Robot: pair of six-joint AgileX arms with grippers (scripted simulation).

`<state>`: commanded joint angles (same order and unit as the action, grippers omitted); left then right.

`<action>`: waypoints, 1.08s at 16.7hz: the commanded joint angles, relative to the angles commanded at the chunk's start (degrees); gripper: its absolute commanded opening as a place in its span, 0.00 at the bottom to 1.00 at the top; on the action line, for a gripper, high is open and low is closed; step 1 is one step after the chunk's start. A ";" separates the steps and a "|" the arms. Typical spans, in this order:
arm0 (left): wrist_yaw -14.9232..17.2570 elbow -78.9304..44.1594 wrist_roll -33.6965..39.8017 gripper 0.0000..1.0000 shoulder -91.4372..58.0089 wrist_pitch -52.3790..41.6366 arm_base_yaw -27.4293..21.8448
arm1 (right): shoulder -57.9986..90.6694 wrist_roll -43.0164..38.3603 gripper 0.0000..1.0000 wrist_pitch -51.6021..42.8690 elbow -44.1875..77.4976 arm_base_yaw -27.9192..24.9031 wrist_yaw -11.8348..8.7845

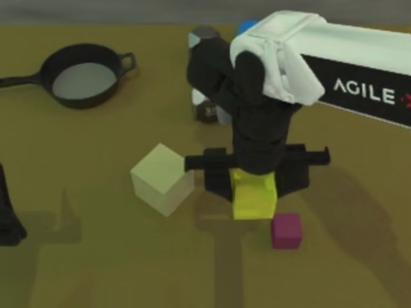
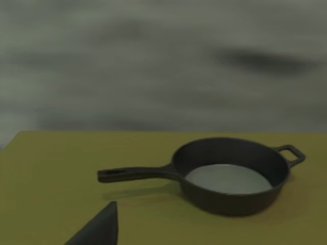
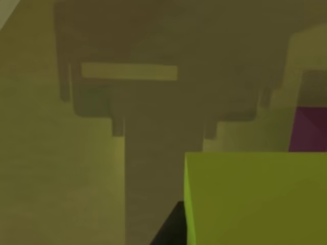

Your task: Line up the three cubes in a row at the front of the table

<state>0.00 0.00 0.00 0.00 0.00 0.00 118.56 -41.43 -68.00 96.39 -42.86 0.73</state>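
Yellow cube (image 1: 254,194) sits between the right gripper's (image 1: 255,176) jaws, apparently clamped; pale cube (image 1: 160,178) left, magenta cube (image 1: 286,231) near-right. Set it level on the tabletop (image 1: 96,269), in line between them. Left gripper (image 1: 9,215) is parked far left; its jaws I cannot tell.

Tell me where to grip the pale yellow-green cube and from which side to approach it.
Grip the pale yellow-green cube across two opposite vertical faces, coming straight down from above. It sits flat but turned cornerwise, so rotate the tool to match. Its top is clear; the right tool and yellow cube stand close on its right.
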 joint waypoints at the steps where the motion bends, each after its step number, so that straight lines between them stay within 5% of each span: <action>1: 0.00 0.00 0.00 1.00 0.00 0.00 0.00 | -0.22 -1.88 0.00 -0.04 0.26 -1.15 0.12; 9: 0.00 0.00 0.00 1.00 0.00 0.00 0.00 | -0.27 -3.92 0.00 1.06 -0.44 -2.21 0.10; 18: 0.00 0.00 0.00 1.00 0.00 0.00 0.00 | 3.30 -4.19 0.00 14.30 -9.90 -2.69 0.31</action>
<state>0.00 0.00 0.00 0.00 0.00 0.00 121.86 -45.62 -53.69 86.49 -45.55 1.05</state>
